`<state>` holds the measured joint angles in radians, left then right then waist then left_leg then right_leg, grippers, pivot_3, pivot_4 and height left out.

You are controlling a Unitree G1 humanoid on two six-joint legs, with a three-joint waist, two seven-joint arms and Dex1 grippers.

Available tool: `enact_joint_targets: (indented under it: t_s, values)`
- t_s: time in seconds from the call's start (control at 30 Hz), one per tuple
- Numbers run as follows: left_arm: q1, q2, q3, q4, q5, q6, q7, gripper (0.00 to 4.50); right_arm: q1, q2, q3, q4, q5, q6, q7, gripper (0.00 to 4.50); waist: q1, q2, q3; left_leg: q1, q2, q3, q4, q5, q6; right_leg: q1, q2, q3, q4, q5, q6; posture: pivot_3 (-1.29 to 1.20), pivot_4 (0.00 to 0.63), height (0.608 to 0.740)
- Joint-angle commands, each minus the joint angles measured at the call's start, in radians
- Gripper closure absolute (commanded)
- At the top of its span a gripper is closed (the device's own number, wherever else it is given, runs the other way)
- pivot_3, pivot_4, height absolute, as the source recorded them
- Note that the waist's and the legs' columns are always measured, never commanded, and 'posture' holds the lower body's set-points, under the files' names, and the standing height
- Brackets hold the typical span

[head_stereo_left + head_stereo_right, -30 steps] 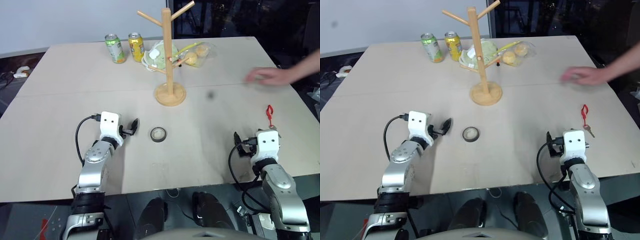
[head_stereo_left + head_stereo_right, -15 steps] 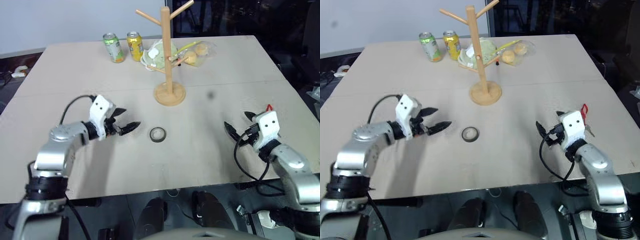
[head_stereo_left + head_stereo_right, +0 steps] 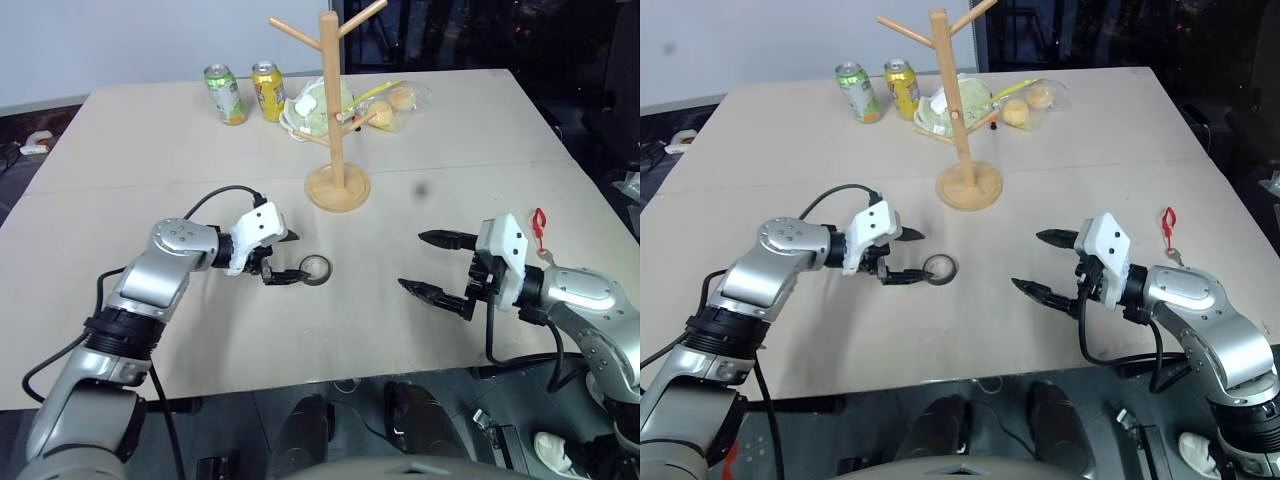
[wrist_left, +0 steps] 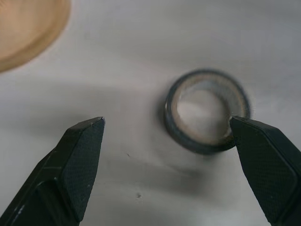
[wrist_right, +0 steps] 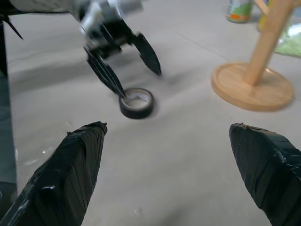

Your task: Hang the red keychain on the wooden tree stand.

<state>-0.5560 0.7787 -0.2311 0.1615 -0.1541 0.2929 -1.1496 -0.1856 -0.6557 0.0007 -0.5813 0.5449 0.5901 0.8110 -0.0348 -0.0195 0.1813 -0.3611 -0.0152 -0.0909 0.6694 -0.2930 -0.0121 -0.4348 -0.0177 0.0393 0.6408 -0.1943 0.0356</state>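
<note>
Left eye view: red keychain [image 3: 539, 226] lies at three o'clock, behind the spread, empty right claw [image 3: 436, 263] facing away; left claw [image 3: 285, 257], spread, could nudge the tape roll [image 3: 316, 268].

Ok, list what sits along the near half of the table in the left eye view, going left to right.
Left tool → black tape roll → right tool → red keychain.
</note>
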Motion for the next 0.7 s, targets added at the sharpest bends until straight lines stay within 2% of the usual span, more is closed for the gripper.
enact_joint_targets:
  t_s: [0.03,0.07,0.13,0.2,0.3,0.37,0.5,0.7]
  values:
    - [-0.008,-0.018,-0.01,0.052,0.038,-0.06,-0.005,0.11,-0.007,-0.003,-0.015,-0.048,0.022,0.009,-0.02,0.0,0.0,0.0,0.0,0.0,0.0,0.0,0.0,0.0,0.0,0.0,0.0,0.0,0.0,0.0,0.0,0.0,0.15,0.74]
    - [-0.01,-0.026,-0.01,0.062,0.041,-0.068,-0.003,0.11,-0.005,-0.002,-0.016,-0.05,0.023,0.009,-0.026,0.0,0.0,0.0,0.0,0.0,0.0,0.0,0.0,0.0,0.0,0.0,0.0,0.0,0.0,0.0,0.0,0.0,0.15,0.74]
    - [-0.015,-0.045,-0.007,0.076,0.041,-0.073,0.003,0.5,0.003,-0.002,-0.022,-0.053,0.026,0.01,-0.034,0.0,0.0,0.0,0.0,0.0,0.0,0.0,0.0,0.0,0.0,0.0,0.0,0.0,0.0,0.0,0.0,0.0,0.15,0.74]
    - [-0.015,-0.054,-0.004,0.08,0.041,-0.079,0.001,1.11,0.012,-0.003,-0.024,-0.057,0.028,0.01,-0.038,0.0,0.0,0.0,0.0,0.001,0.0,0.0,0.0,0.0,0.0,0.0,0.0,0.0,0.001,0.0,0.0,0.0,0.15,0.74]
    - [-0.014,-0.063,0.002,0.077,0.035,-0.073,-0.009,2.48,0.016,-0.005,-0.026,-0.06,0.034,0.012,-0.044,0.0,-0.004,0.0,0.0,0.001,0.0,0.0,0.0,0.0,0.0,0.0,0.0,0.0,0.001,0.0,0.0,0.0,0.15,0.74]
    - [-0.016,-0.061,0.0,0.074,0.031,-0.071,-0.028,3.03,0.006,-0.005,-0.027,-0.053,0.036,0.014,-0.044,0.0,-0.005,0.0,0.0,0.001,0.0,0.0,0.0,0.0,0.0,0.0,0.0,0.0,0.001,0.0,0.0,0.0,0.15,0.74]
    - [-0.02,-0.057,0.009,0.074,0.027,-0.063,-0.047,4.47,-0.012,-0.001,-0.027,-0.043,0.039,0.019,-0.051,0.0,-0.004,0.0,0.0,0.001,0.0,0.0,0.0,0.0,0.0,0.0,0.0,0.0,0.001,0.0,0.0,0.0,0.15,0.74]
    - [-0.034,-0.048,0.073,0.057,-0.002,0.001,-0.023,4.47,-0.038,0.007,-0.02,-0.024,0.044,0.019,-0.057,0.0,-0.004,0.0,0.0,0.001,0.0,0.0,0.001,0.0,0.0,0.0,0.0,0.0,0.001,0.0,0.0,0.0,0.15,0.74]
